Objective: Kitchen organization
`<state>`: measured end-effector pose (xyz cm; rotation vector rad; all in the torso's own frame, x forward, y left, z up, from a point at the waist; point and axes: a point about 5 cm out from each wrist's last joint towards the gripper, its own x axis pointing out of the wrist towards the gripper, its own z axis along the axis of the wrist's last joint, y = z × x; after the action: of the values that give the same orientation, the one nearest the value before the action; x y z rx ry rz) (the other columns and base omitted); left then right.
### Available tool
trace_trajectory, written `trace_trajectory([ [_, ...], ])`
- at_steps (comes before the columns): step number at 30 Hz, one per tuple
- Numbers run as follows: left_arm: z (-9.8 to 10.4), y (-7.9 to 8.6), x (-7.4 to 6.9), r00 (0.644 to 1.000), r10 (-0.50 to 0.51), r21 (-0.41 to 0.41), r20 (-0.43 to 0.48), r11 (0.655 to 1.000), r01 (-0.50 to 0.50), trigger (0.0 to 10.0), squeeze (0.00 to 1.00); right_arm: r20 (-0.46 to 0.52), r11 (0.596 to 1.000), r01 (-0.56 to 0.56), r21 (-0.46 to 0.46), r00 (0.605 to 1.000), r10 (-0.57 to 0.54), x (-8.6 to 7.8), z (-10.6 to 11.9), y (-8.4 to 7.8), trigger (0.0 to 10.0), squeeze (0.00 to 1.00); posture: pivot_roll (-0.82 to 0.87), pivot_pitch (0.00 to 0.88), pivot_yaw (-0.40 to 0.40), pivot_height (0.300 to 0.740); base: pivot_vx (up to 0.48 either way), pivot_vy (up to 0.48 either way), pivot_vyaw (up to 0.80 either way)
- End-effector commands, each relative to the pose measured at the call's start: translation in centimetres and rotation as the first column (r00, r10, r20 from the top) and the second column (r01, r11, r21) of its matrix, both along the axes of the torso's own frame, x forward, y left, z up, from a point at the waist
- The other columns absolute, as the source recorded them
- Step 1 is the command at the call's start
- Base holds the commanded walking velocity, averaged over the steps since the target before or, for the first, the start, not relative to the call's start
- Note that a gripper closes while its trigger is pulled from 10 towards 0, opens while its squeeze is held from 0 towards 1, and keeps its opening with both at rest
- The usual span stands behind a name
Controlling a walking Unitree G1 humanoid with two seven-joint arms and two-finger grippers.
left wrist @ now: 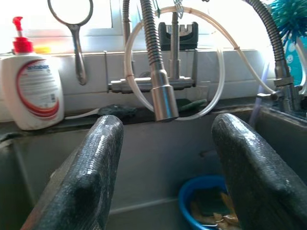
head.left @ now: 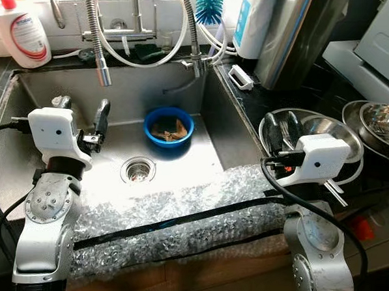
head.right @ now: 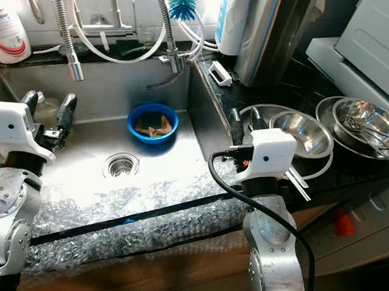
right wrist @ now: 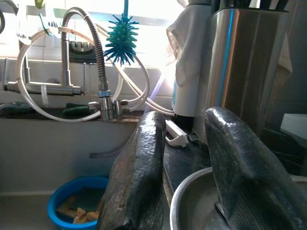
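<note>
Left claw (head.left: 82,107) hangs wide over the sink's (head.left: 208,130) left side, empty. Right claw (head.left: 283,127), fingers moderately apart, hovers empty above a steel bowl (head.left: 326,129) on the table (head.left: 249,99). A blue bowl (head.left: 169,127) sits near the sink's back wall.

Strong backlight from the window (left wrist: 144,19) beyond both grippers, blown out white. Glare on the sink (head.left: 201,146) floor by the left gripper (head.left: 82,107). Fingers (right wrist: 139,177) close to lens, soft. Counter at right dim.
</note>
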<state>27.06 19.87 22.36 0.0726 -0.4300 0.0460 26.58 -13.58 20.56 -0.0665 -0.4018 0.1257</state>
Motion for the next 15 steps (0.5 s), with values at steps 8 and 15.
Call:
trace_trajectory([
  [8,0.45,-0.03,-0.06,1.000,0.002,0.003,0.029,1.000,-0.002,10.0,0.00,-0.003,1.000,-0.010,-0.006,1.000,0.010,0.10,0.15,0.10,10.0,0.00,-0.01,0.090,-0.028,0.740,0.000,0.075,-0.77],
  [15,0.57,-0.15,-0.06,0.999,-0.004,-0.001,0.034,1.000,0.004,10.0,0.00,-0.003,1.000,-0.015,-0.008,1.000,0.015,0.09,0.17,0.20,10.0,0.00,-0.01,0.092,-0.028,0.740,0.000,0.000,-0.74],
])
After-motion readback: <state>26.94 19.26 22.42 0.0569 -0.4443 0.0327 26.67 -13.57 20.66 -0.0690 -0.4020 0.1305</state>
